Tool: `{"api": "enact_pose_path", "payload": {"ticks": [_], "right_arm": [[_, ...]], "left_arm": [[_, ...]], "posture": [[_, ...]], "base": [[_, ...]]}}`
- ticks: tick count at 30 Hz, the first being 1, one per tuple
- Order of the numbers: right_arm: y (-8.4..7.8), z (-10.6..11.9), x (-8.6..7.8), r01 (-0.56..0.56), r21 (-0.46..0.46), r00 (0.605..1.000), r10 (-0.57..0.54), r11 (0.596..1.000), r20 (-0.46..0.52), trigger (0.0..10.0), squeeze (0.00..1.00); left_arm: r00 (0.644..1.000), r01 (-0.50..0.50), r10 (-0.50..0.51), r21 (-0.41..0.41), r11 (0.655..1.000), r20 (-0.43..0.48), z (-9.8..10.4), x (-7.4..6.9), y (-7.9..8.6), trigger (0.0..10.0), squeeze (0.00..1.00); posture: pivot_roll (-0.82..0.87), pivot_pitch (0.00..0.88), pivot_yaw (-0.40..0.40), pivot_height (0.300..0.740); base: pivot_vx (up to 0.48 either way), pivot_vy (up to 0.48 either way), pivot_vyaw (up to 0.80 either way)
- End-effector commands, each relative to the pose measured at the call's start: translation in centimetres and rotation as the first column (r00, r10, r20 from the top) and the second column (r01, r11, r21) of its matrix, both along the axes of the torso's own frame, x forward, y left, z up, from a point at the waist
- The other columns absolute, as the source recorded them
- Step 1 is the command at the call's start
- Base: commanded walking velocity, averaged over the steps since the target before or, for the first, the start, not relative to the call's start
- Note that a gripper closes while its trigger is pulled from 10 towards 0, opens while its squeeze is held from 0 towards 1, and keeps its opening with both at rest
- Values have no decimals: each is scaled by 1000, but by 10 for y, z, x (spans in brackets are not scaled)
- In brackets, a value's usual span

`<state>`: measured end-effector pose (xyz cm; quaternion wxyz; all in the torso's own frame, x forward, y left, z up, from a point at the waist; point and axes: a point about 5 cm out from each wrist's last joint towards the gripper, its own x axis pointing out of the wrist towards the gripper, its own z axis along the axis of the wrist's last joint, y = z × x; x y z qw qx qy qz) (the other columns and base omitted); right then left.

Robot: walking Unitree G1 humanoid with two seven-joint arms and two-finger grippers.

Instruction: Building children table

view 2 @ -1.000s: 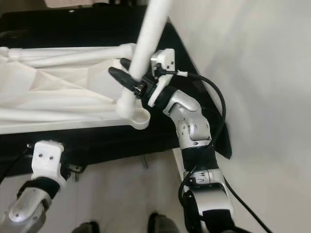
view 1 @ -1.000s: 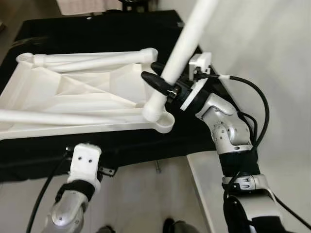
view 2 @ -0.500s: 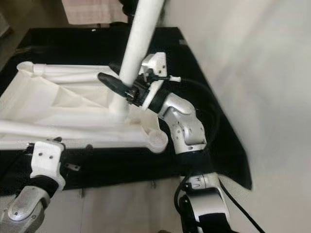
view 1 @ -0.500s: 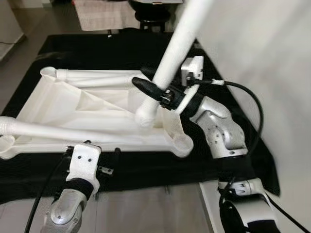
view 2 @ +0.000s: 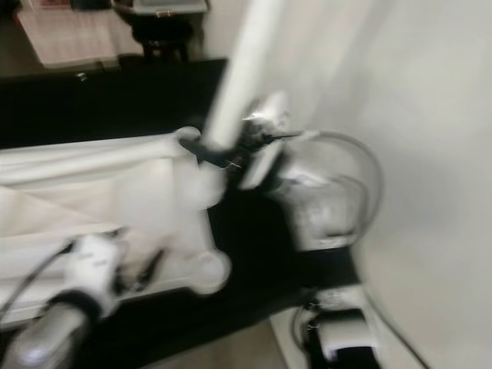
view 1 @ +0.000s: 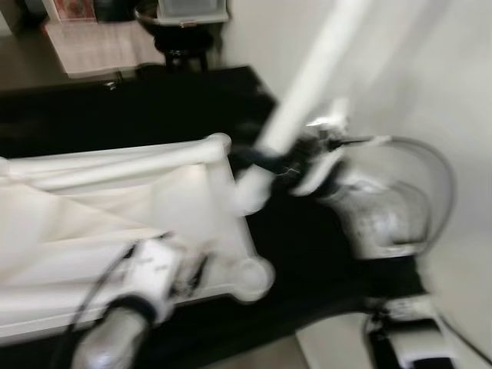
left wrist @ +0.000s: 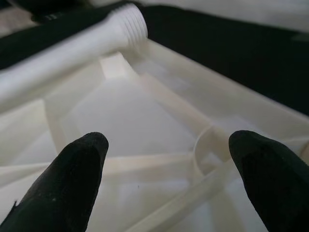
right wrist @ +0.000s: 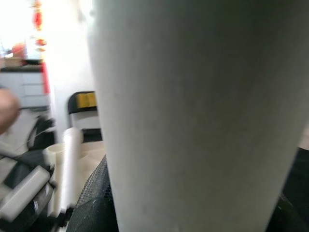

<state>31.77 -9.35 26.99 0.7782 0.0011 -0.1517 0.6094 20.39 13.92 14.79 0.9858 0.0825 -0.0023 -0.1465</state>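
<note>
The white table top (view 1: 84,215) lies upside down on a black cloth (view 1: 115,108). One white leg (left wrist: 72,46) with a threaded end lies along its far side. My right gripper (view 1: 257,157) is shut on another white leg (view 1: 307,84), held steeply tilted, its lower end just off the top's right edge. That leg (right wrist: 193,116) is close in the right wrist view, with a black finger (right wrist: 96,193) beside it. My left gripper (left wrist: 169,145) hangs open over the ribbed underside, close to a round corner socket (left wrist: 212,145). The head views are blurred.
A white wall (view 1: 430,77) stands along the right side. A dark stool (view 1: 184,34) and a pale mat (view 1: 92,46) lie beyond the cloth's far edge. The near right corner socket (view 1: 254,277) is bare. A chair with a yellow back (right wrist: 87,104) stands far off.
The head camera has moved and the picture is now blurred. The held leg's lower end has risen a little. My left gripper has come over the top.
</note>
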Motion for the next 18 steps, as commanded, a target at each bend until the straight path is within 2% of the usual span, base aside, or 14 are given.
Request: {"api": "enact_pose_path", "payload": {"ticks": [1,3,8,18], "right_arm": [[-8,-2,-3,-18,1,1000,18,1000,-12,10000,0],[-11,-6,-10,-84,-32,996,84,996,-18,10000,0],[-13,-11,-18,-140,-73,990,138,988,-30,10000,0],[-13,-14,-15,-104,-86,994,100,991,-53,10000,0]], "left_arm": [[998,24,-24,15,1000,-51,-7,-7,-2,10000,0],[996,34,-32,17,999,-83,-11,-15,0,10000,0],[992,31,-29,13,999,-126,-17,-27,2,10000,0],[989,32,-29,19,999,-144,-17,-31,3,10000,0]], "posture": [[-228,141,-26,740],[-224,145,-26,740],[-222,155,-28,740],[-225,165,-39,740]], "base": [[0,0,0],[0,0,0],[0,0,0],[0,0,0]]}}
